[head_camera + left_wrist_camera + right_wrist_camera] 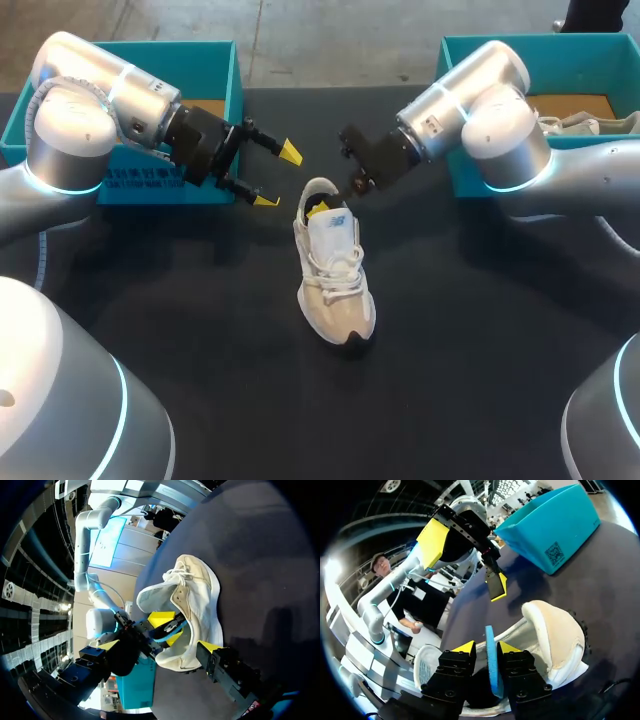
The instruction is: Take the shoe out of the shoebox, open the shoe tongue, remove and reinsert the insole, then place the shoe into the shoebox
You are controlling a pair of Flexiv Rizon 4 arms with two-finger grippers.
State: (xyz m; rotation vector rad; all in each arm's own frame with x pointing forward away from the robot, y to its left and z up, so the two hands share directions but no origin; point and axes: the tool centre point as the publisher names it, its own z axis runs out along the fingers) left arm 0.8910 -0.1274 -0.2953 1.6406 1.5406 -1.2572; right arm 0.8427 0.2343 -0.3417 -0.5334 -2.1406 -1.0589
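Shoe out on table, R gripper opening around insole at the heel opening.
White shoe [335,280] stands upright on its sole mid-table [200,300], heel twd the far side, toe twd the robot, btwn the two teal boxes and apart from both. Right gripper [487,647] reaches into the heel opening w/ its fingers partly open around the edge of the blue insole [493,675], which stands up btwn the yellow tips. Left gripper [277,177] hovers just beside the heel, in front of the left shoebox [215,110], fingers spread wide, touching nothing. Right shoebox [470,60] sits behind the R arm w/ a second shoe [590,122] inside.
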